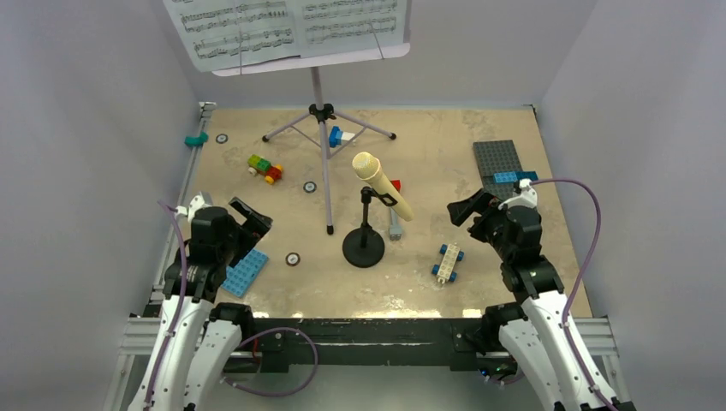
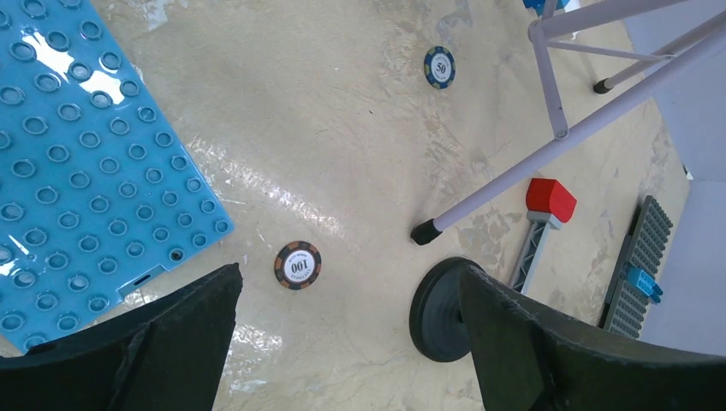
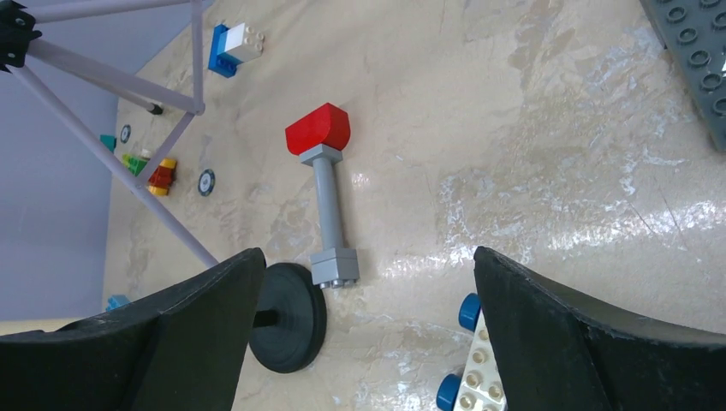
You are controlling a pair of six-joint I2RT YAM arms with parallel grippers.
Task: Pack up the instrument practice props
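The tabletop (image 2: 360, 128) is glossy marbled beige, catching glare. The blue studded plate (image 2: 86, 171) is shiny plastic. The mic stand base (image 3: 287, 317) looks matt black, the sheet-music pages (image 1: 282, 26) plain paper, and the music stand legs (image 2: 496, 184) smooth lilac.

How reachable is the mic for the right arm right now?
Probably yes. The right gripper is open and points toward the mic, which sits tilted on its stand. Only bare table and a low grey bar with a red cap lie between, well below the mic.
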